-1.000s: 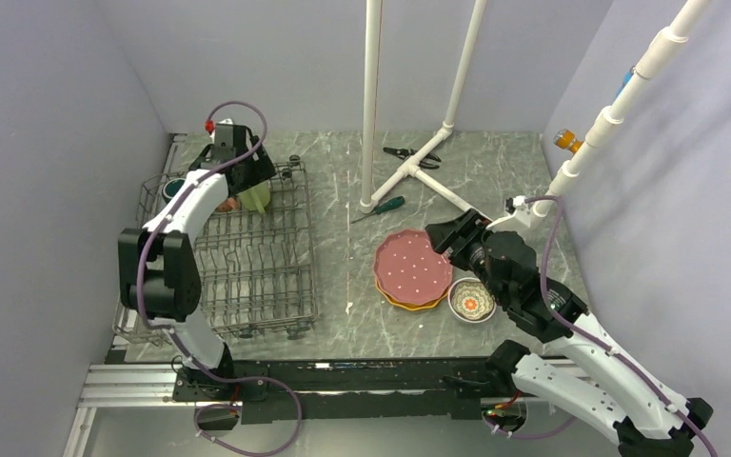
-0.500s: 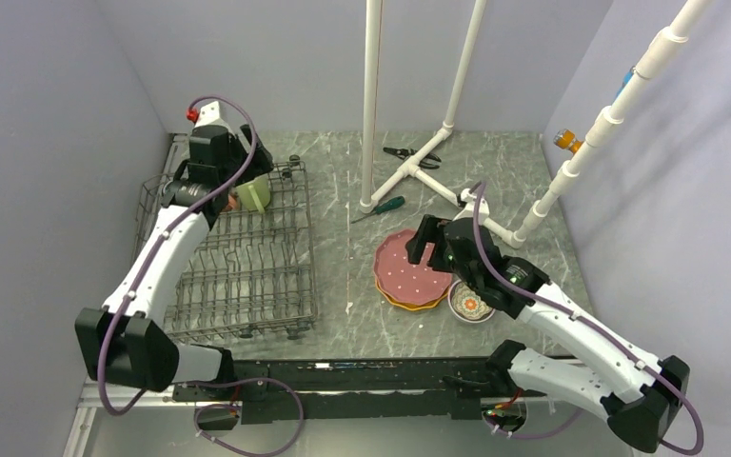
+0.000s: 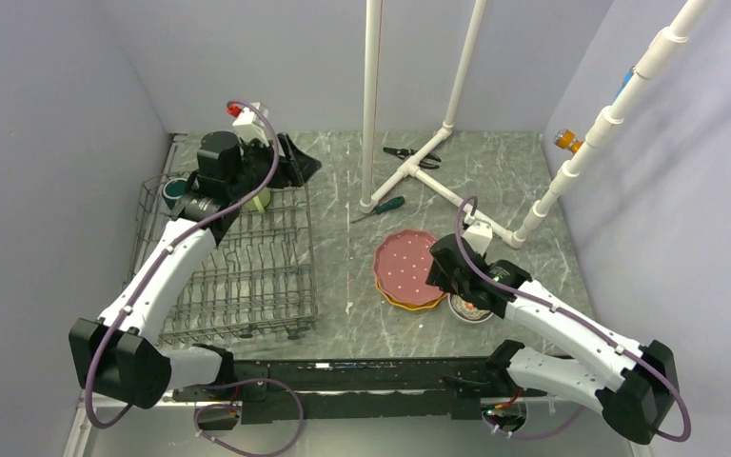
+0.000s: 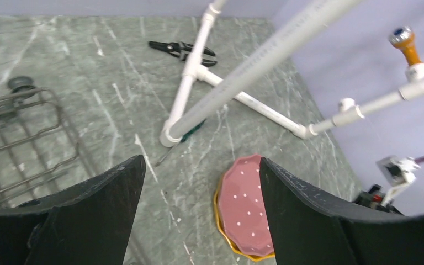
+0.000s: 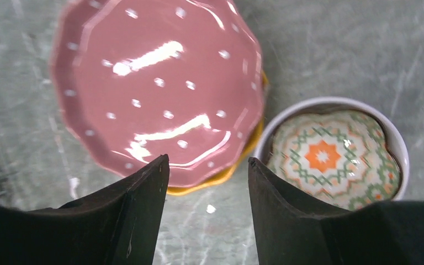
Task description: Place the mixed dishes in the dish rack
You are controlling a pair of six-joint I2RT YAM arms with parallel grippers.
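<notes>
The grey wire dish rack [image 3: 247, 271] stands at the left, with a dark green mug [image 3: 173, 190] and a light green mug [image 3: 260, 202] at its far end. The pink dotted plate [image 3: 405, 264] lies on the yellow-orange plate [image 3: 402, 303] at mid-table. The floral bowl [image 3: 474, 310] sits to their right, half under my right arm. My left gripper [image 3: 297, 168] is open and empty above the rack's far right corner [image 4: 27, 138]; its view shows the pink plate [image 4: 248, 204] ahead. My right gripper [image 5: 207, 161] is open and empty, low over the gap between pink plate [image 5: 154, 83] and bowl [image 5: 334, 152].
The white pipe frame [image 3: 409, 167] stands behind the plates, with pliers [image 3: 409, 153] and a green-handled screwdriver [image 3: 385, 205] beside it. An angled white pipe [image 3: 609, 119] rises at the right wall. Walls close in the left, back and right sides.
My left gripper has left the mugs in the rack, risen and swung right toward the table's middle. My right gripper has dropped lower and nearer, to the plates' right edge by the bowl.
</notes>
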